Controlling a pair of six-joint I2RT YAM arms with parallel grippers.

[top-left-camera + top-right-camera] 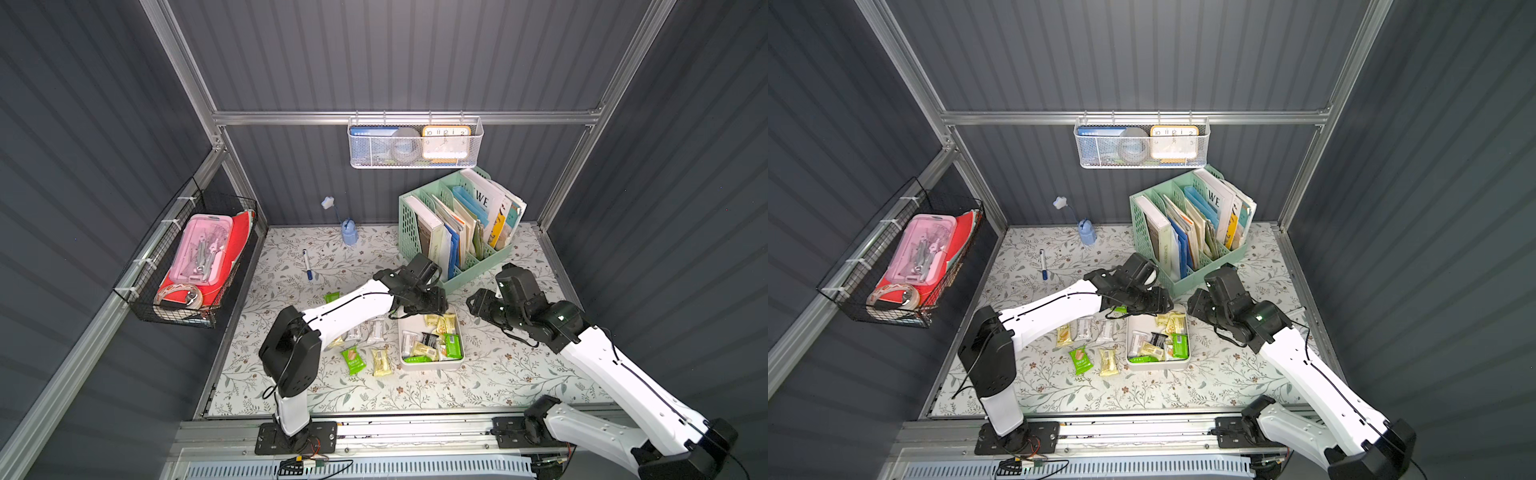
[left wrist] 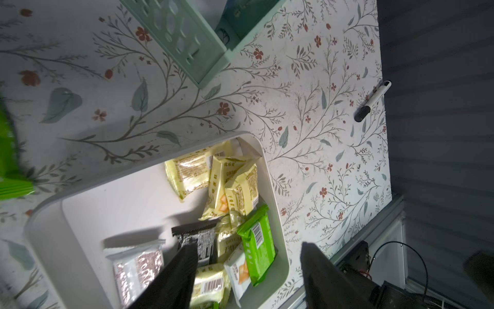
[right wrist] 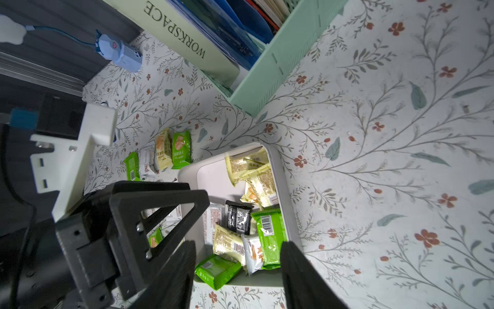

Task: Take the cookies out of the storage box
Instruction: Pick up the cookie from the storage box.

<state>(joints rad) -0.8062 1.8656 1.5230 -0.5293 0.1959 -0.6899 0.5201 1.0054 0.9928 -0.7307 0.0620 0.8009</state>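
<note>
The storage box [image 1: 432, 366] [image 1: 1158, 366] is a shallow white tray on the flowered table, right of the middle. Several cookies lie in it: a green packet [image 1: 454, 345] [image 2: 256, 240] [image 3: 270, 230], pale yellow ones [image 2: 187, 171] and a black one [image 3: 238, 219]. More cookies [image 1: 353, 360] [image 1: 1108, 361] [image 3: 181, 149] lie on the table left of the box. My left gripper [image 1: 419, 309] [image 2: 248, 267] hangs open over the box's far left corner, holding nothing. My right gripper [image 1: 478, 305] [image 3: 238, 267] stands open just right of the box's far end, empty.
A mint-green file organizer [image 1: 457, 232] full of books stands right behind the box. A blue-capped marker pen [image 1: 307, 264] and a small blue gadget [image 1: 350, 232] lie at the back left. A white mesh basket [image 1: 415, 143] hangs on the back wall, a black wire basket [image 1: 187, 257] on the left wall.
</note>
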